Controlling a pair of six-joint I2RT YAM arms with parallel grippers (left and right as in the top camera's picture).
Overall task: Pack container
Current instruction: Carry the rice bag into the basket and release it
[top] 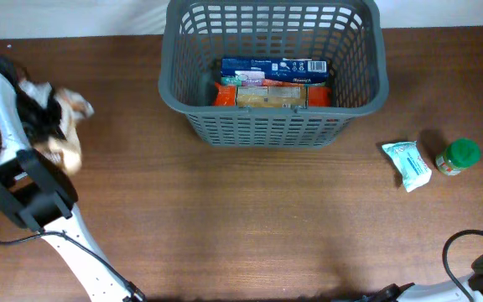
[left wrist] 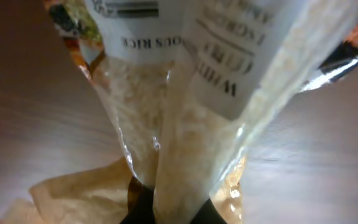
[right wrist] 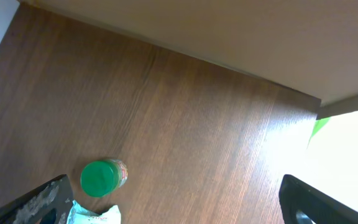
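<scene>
The dark grey lattice basket [top: 273,117] stands at the back centre and holds a blue box [top: 273,66] and an orange packet with a tan middle. My left gripper [top: 50,113], at the far left, is shut on a clear bag of white rice [left wrist: 185,130] and holds it above the table; the bag fills the left wrist view. My right gripper [right wrist: 173,205] is open and empty, above the right part of the table. A green-lidded jar [top: 458,156] and a pale teal packet [top: 407,163] lie to the right of the basket; the jar also shows in the right wrist view [right wrist: 102,178].
The right arm's base and cable [top: 468,268] are at the bottom right corner. The left arm [top: 32,193] runs along the left side. The table's back edge meets a white wall [top: 57,17].
</scene>
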